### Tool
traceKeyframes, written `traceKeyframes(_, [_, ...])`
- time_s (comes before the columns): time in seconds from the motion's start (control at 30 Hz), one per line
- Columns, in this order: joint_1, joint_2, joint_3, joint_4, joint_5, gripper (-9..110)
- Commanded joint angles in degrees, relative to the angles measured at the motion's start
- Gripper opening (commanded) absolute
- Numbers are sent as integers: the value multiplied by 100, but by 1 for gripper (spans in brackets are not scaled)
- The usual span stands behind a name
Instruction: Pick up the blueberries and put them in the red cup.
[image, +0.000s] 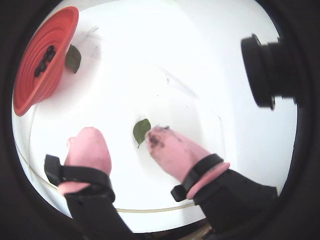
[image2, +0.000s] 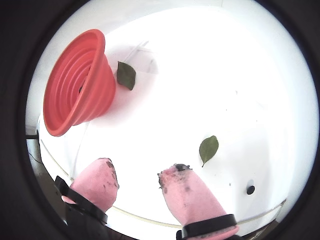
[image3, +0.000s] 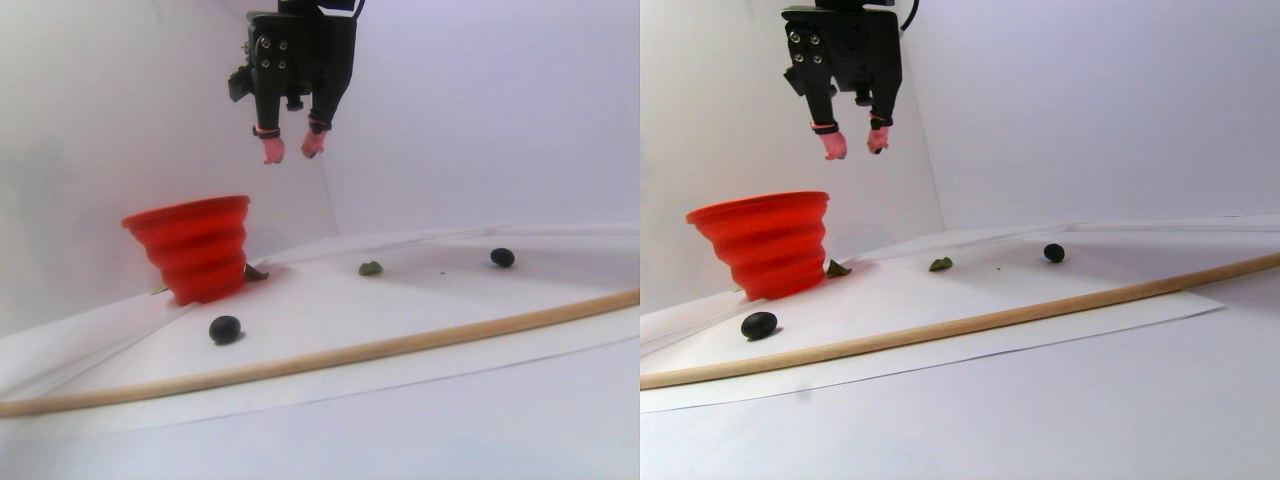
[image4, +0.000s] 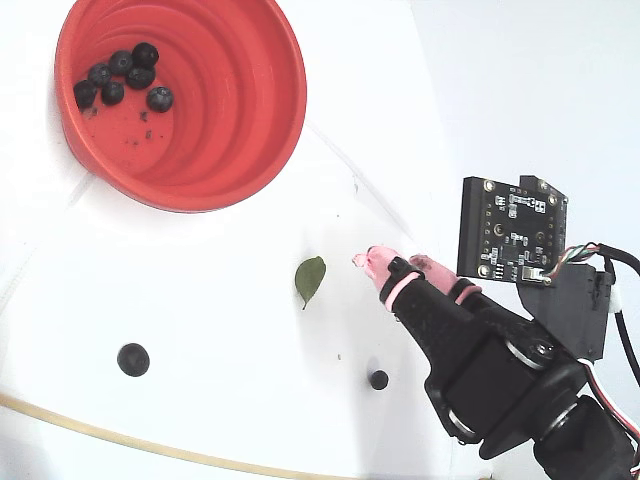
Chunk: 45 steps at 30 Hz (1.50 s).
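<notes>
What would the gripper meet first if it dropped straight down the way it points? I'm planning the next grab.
Probably only bare white paper close to the green leaf. The gripper hangs open, high above the table; no blueberry seems directly beneath it, though depth is unclear.

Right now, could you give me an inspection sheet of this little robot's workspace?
Surface: white sheet, thin wooden rod along its front edge.
Job's things: red cup upright, seven blueberries inside; two loose blueberries on the sheet.
Clutter: two green leaves, one mid-sheet, one beside the cup.
End effector: raised high, pink fingertips apart, empty.
Cables: wires by a circuit board.
Surroundings: plain white walls.
</notes>
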Motion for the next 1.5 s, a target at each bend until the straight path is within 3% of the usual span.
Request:
traceKeyframes(0.0, [44,677,-149,70,-53,16])
traceKeyframes(1.47, [1916,1731,404,1521,-756,16])
